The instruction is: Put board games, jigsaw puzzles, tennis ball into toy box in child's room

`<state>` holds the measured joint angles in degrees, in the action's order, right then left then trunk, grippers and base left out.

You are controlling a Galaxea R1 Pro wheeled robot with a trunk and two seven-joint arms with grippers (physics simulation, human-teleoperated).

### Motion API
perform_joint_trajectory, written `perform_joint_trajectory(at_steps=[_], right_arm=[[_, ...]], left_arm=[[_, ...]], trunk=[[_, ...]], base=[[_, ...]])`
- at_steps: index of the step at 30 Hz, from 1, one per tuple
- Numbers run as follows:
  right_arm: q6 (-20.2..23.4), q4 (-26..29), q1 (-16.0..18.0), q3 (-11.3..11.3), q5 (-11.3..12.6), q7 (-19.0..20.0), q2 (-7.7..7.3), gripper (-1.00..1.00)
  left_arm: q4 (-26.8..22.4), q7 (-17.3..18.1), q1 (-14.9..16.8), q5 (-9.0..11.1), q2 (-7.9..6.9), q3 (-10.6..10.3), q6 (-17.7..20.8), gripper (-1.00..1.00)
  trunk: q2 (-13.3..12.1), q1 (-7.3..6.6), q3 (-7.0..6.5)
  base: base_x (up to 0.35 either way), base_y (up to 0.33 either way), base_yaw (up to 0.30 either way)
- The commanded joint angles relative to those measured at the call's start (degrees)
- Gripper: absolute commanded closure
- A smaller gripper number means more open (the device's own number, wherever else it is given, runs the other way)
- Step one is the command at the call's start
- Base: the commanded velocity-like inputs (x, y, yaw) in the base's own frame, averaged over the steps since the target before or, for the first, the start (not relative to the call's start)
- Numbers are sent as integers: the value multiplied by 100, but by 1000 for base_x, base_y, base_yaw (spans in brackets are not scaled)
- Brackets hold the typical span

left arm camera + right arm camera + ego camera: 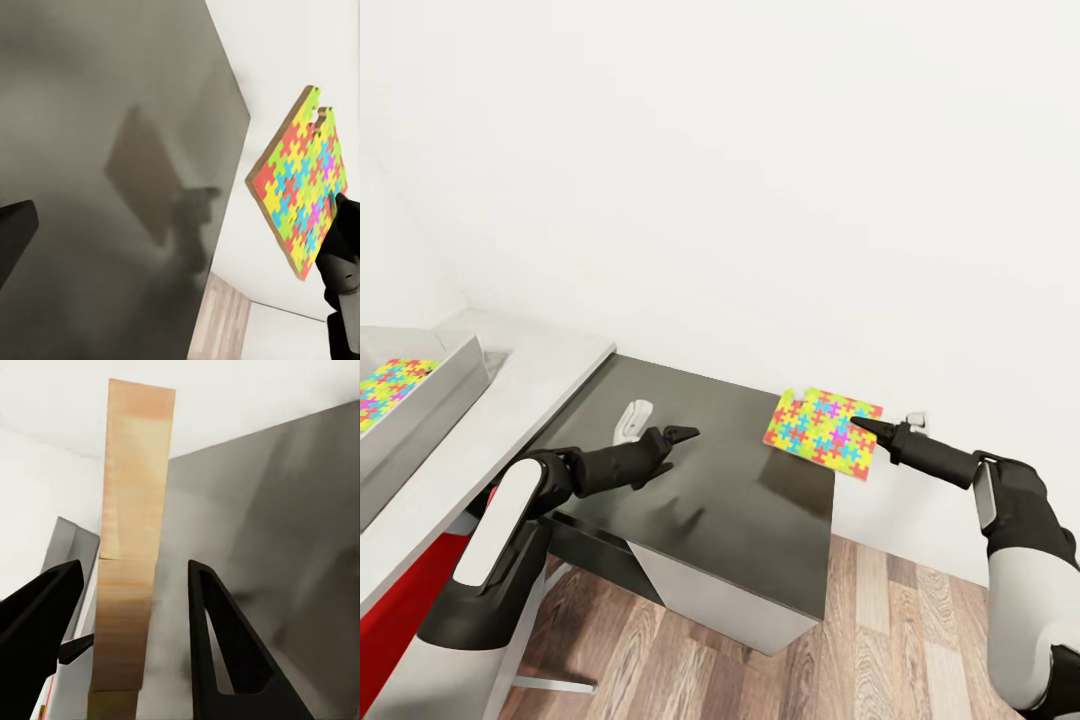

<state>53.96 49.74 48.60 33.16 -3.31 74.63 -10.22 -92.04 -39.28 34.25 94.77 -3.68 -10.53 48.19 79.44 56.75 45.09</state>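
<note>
One jigsaw puzzle [822,430] hangs tilted in the air over the right end of a dark grey cabinet top [740,500], and my right gripper [860,425] is shut on its right edge. In the right wrist view the slab's wooden edge [135,532] runs between the two fingers [225,652]. The left wrist view shows the coloured face of the puzzle [304,184]. My left gripper [672,450] hovers open and holds nothing over the cabinet's middle. The toy box [435,395] stands on the table [545,365] at far left, with a second jigsaw puzzle [390,390] lying inside.
A small white object [632,420] lies on the cabinet near the left gripper. A white wall runs close behind the cabinet. Wood plank floor [900,630] lies below at the right, and something red [400,600] shows under the table at lower left.
</note>
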Motion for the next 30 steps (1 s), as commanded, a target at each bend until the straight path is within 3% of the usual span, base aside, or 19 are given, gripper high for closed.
perform_joint_trajectory(at_steps=[1, 15, 30], right_arm=[[60, 34, -10, 10, -38, 46, 13, 100], [117, 174, -73, -15, -44, 73, 52, 100], [206, 221, -71, -253, -50, 69, 54, 100]], left_arm=[[-6, -58, 6, 59, 1, -6, -6, -100], [-7, -47, 26, 59, 22, -10, -3, -100], [-7, -51, 29, 59, 17, -4, -10, -100]], trunk=[[3, 0, 4], [3, 0, -1], [-599, -330, -311]], base=[[0, 0, 0], [0, 0, 0], [0, 0, 0]])
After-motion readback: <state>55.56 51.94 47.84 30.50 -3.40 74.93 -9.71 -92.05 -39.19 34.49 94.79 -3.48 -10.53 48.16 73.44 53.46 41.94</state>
